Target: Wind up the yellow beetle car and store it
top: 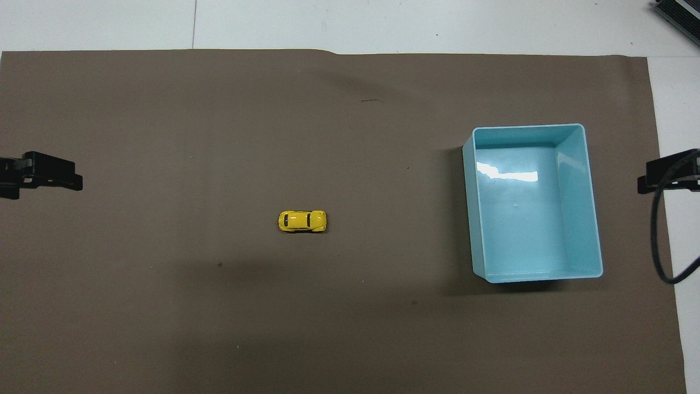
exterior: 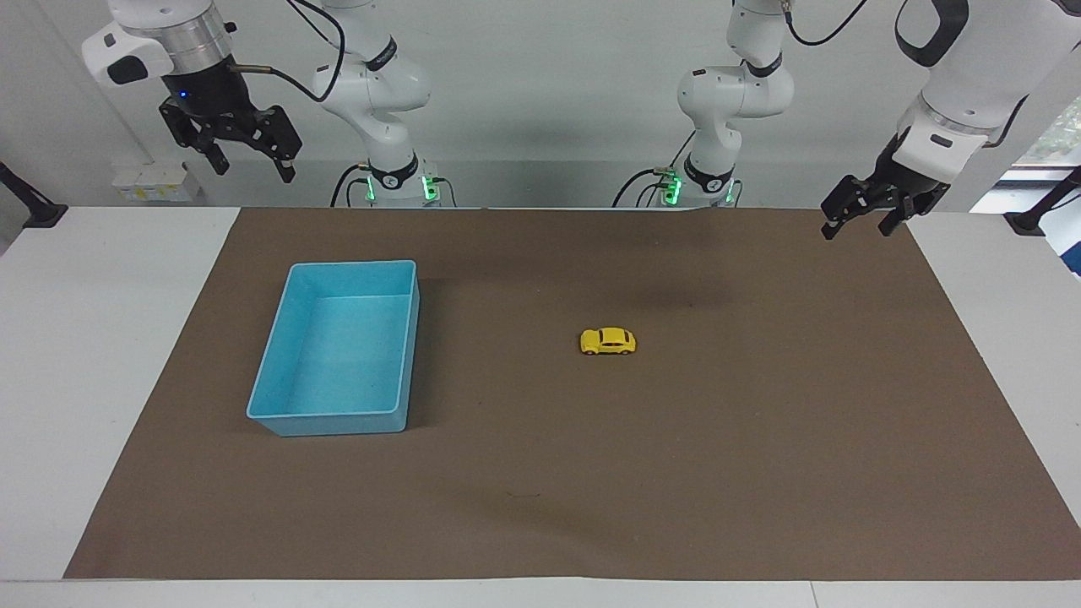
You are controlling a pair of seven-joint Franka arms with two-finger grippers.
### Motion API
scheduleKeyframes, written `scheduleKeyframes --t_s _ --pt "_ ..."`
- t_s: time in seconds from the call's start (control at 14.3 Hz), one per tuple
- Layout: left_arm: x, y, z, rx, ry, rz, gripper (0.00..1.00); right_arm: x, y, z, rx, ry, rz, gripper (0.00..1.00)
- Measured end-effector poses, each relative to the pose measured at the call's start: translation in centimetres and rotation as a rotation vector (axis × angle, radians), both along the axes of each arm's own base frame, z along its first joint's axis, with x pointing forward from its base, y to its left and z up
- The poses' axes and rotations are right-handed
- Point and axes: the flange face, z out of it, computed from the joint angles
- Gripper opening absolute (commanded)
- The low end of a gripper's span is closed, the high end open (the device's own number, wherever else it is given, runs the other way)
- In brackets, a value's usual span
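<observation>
The yellow beetle car [exterior: 607,341] stands on its wheels near the middle of the brown mat, apart from everything; it also shows in the overhead view [top: 302,221]. The blue bin [exterior: 338,422] is empty and sits toward the right arm's end of the table, with its rim in the overhead view [top: 528,127]. My left gripper [exterior: 857,232] is open and empty, raised over the mat's edge at the left arm's end [top: 54,172]. My right gripper [exterior: 255,171] is open and empty, raised high at the right arm's end of the table [top: 661,176]. Both arms wait.
A brown mat [exterior: 760,464] covers most of the white table [exterior: 84,380]. A black cable [top: 656,241] hangs by the right gripper. Black clamps [exterior: 34,211] sit at the table's ends.
</observation>
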Motion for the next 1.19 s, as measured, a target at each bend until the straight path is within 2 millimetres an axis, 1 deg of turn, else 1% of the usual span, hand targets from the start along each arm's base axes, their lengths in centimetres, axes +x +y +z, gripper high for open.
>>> scheduleKeyframes --t_s 0.35,0.77,0.91,1.19 --pt "-0.01 -0.02 -0.04 0.0 0.001 0.0 1.0 0.79 -0.06 0.24 -0.001 -0.062 -0.007 1.0" --pt "0.07 -0.03 -0.25 0.0 0.005 -0.007 1.0 0.83 -0.01 0.21 0.0 -0.063 -0.006 1.0" --pt "0.19 -0.08 -0.48 -0.001 0.004 -0.089 1.0 0.83 -0.01 0.21 0.0 -0.063 -0.006 1.0" --pt "0.35 -0.56 -0.6 -0.003 -0.014 -0.332 1.0 0.84 -0.01 0.21 0.0 -0.063 -0.006 1.0"
